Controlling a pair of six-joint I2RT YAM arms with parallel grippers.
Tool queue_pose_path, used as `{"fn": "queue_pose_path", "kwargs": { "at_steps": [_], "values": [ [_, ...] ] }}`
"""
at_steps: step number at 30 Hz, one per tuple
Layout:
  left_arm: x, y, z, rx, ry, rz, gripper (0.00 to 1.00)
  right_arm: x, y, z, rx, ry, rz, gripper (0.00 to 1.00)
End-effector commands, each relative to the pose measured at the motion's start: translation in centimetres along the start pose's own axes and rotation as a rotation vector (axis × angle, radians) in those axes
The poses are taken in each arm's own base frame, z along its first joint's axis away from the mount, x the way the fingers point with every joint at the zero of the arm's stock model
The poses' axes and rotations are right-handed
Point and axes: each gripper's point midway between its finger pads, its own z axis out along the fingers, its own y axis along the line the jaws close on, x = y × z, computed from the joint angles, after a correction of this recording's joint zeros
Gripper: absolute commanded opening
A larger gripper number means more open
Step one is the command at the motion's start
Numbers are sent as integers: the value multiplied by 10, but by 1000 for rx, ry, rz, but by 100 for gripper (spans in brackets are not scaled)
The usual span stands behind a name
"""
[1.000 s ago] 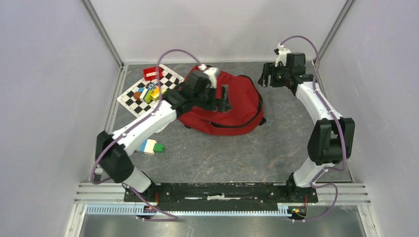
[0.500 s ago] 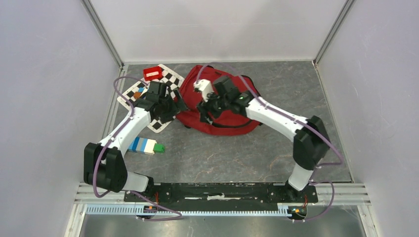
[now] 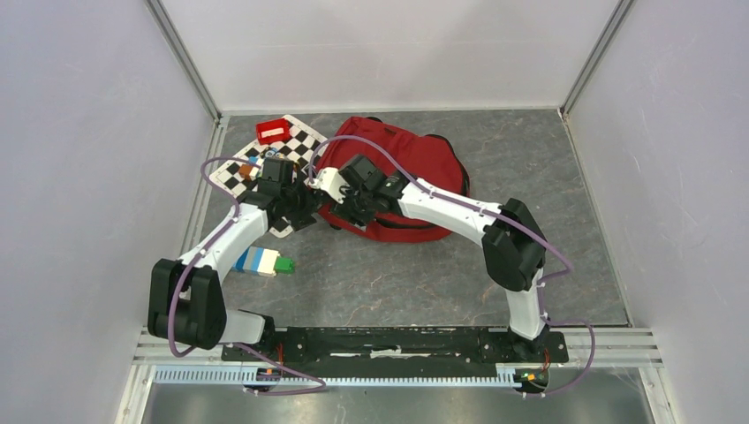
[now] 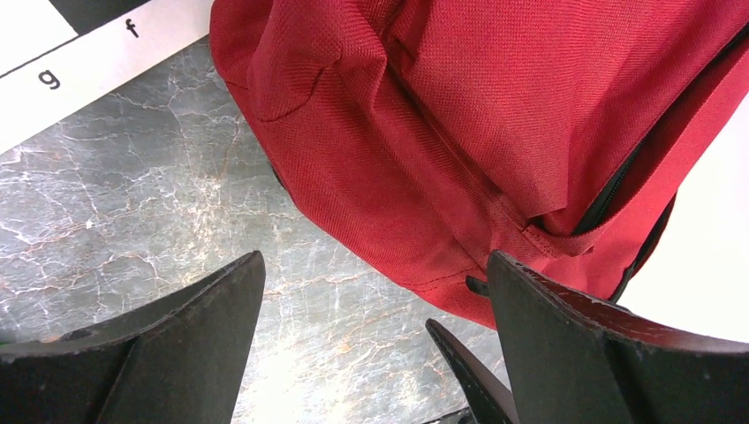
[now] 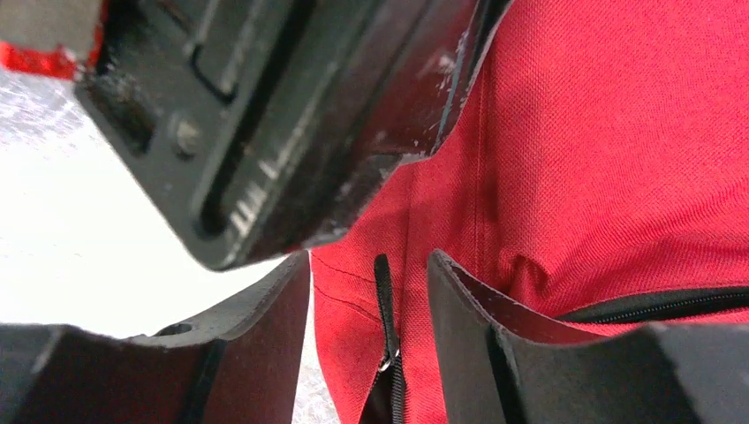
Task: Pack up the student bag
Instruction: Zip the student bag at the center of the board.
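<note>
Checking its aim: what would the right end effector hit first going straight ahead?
The right end effector would probably first meet the black zipper pull of the student bag, lying between its fingers; depth is unclear this close.

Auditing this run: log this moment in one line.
left claw: open, empty, at student bag edge | right claw: open, straddling zipper pull

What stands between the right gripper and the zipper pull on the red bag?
Nothing visible does. In the right wrist view the zipper pull of the student bag lies in the gap between the fingers of the right gripper, with nothing in front of it. The left gripper is open, close beside, outside that gap.
</note>
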Motion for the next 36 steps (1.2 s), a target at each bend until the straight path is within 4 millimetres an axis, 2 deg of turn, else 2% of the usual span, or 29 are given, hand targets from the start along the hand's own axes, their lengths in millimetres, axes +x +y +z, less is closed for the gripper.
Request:
{"fn": "queue_pose_path", "kwargs": {
  "at_steps": [1, 4, 6, 8, 10, 17, 22, 27, 29, 32, 36],
  "values": [
    [-7, -17, -3, 81, -30, -48, 100, -2, -7, -5, 80, 39, -87, 54],
    [-5, -17, 1, 90, -20, -67, 100, 7, -7, -5, 102, 67, -99, 44],
    [-4, -17, 3, 93, -16, -75, 100, 10, -9, -8, 123, 71, -101, 30],
    [-4, -16, 5, 94, -16, -77, 100, 9, -11, -12, 141, 61, -97, 10],
    [-4, -15, 6, 91, -19, -79, 100, 6, -12, -20, 156, 40, -90, 0],
    [-2, -9, 20, 71, -3, -94, 100, 16, -6, -42, 170, -22, -35, 0],
    [4, -12, 33, 98, 29, -113, 89, 22, 3, -55, 153, -52, 9, 0],
    [13, -14, 45, 91, 47, -107, 88, 30, 7, -63, 150, -57, 28, 0],
    [17, -12, 50, 85, 57, -104, 78, 32, 6, -69, 161, -63, 35, 0],
    [15, -5, 54, 58, 40, -98, 49, 37, 0, -81, 218, -95, 48, 0],
    [10, 5, 55, 4, 14, -66, 20, 53, -10, -98, 309, -94, 72, 0]
  ]
}}
